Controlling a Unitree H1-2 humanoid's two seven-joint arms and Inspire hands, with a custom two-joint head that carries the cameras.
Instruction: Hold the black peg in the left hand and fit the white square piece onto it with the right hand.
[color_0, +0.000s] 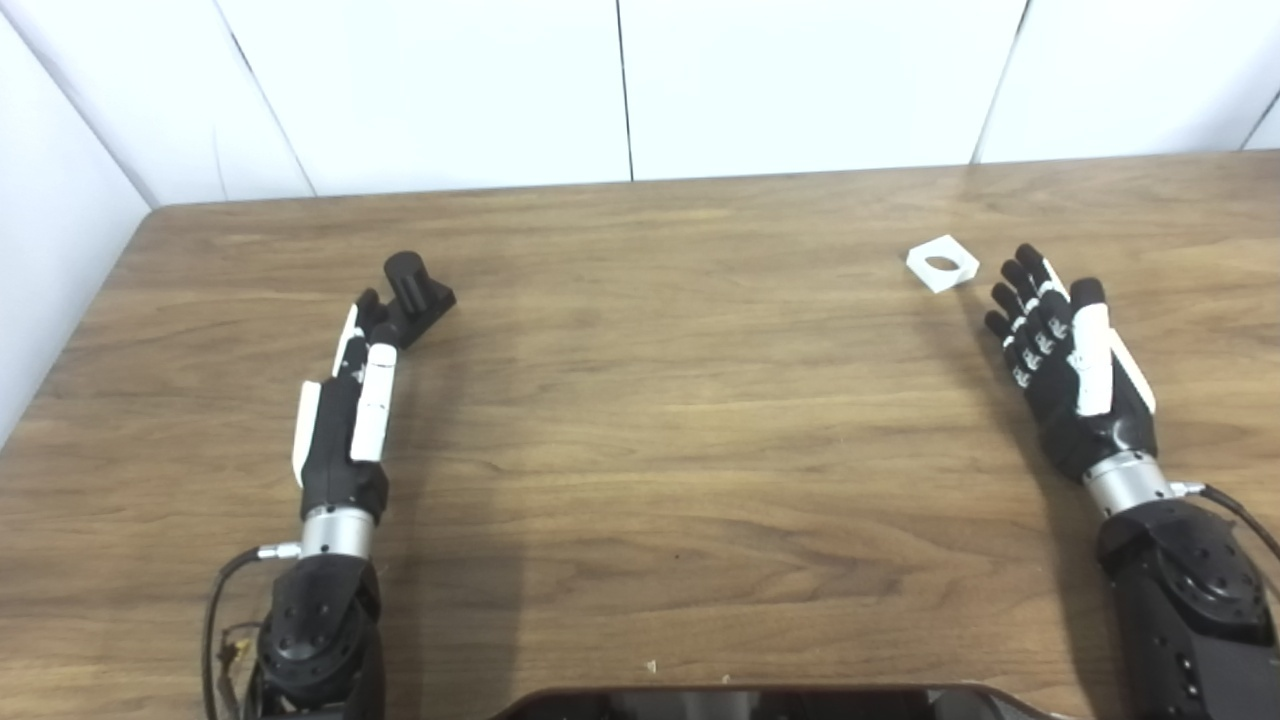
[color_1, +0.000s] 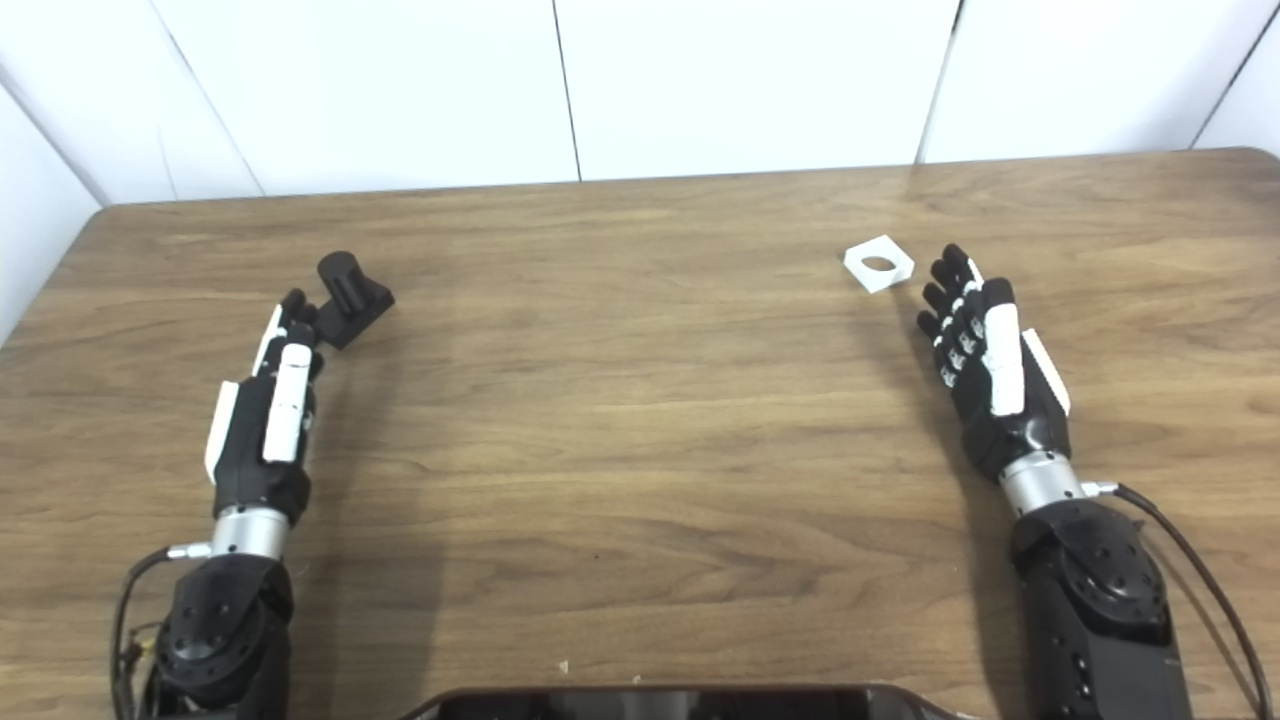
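Observation:
The black peg (color_0: 415, 288), a short cylinder on a square black base, stands on the wooden table (color_0: 650, 400) at the left. My left hand (color_0: 355, 400) is open, fingers stretched forward, with its fingertips right beside the peg's base; it holds nothing. The white square piece (color_0: 942, 263), with a round hole in it, lies flat on the table at the right. My right hand (color_0: 1065, 360) is open and empty, its fingertips a short way to the right of and nearer than the white piece, not touching it.
White wall panels (color_0: 620, 90) rise behind the table's far edge. The table's left edge runs diagonally at the far left. A dark curved part of the robot's body (color_0: 760, 703) shows at the bottom edge.

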